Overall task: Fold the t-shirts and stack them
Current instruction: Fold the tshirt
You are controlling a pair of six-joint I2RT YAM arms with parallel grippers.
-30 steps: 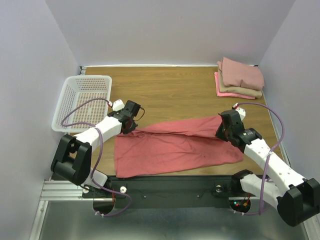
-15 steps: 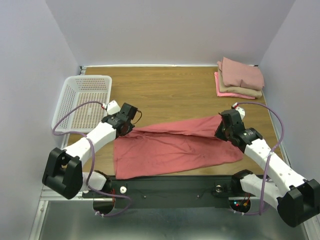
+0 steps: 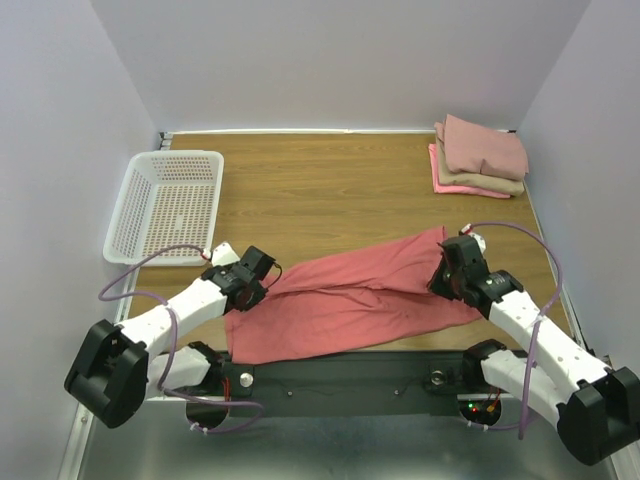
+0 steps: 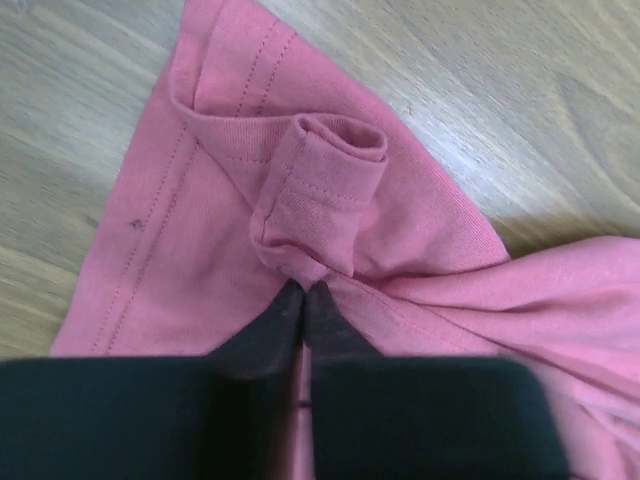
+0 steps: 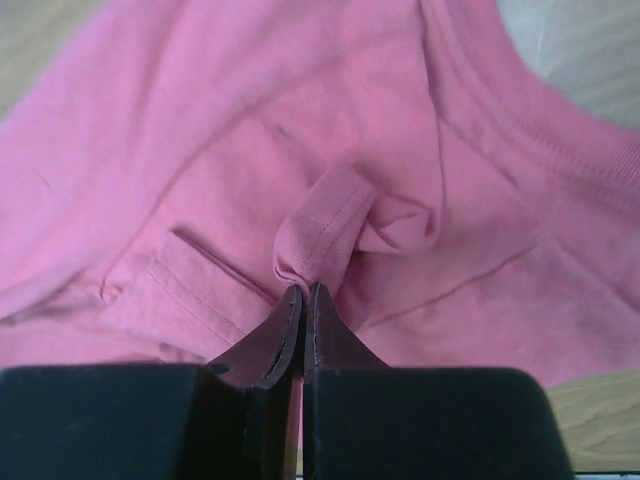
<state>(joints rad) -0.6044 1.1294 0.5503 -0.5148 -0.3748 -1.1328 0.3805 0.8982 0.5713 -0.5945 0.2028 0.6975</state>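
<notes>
Shirt in play: one coral-red t-shirt (image 3: 350, 300), lying aslant across the lower middle of the overhead view, its far edge doubled over toward the near side.
Left gripper (image 3: 262, 284): at the shirt's left end! Jaws all but together, nipping a rolled curl of hem (image 4: 335, 165) that bunches up at the tips.
Right gripper (image 5: 303, 292): at the right end, jaws pressed tight on a small loop of cloth.
Why both ends: a pinch at each end likely keeps the fold line taut, so the layer comes over flat rather than crumpled.
Finished pile (image 3: 480, 158): upper right on the wooden table (image 3: 340, 180), out of the working area. Dusty-pink on top, tan between, bright-pink beneath.
Shirt count: four, three folded and one in hand.
Basket (image 3: 128, 200): one white mesh basket, upper left, well apart from the shirt.
Grippers: two, both on the cloth.
</notes>
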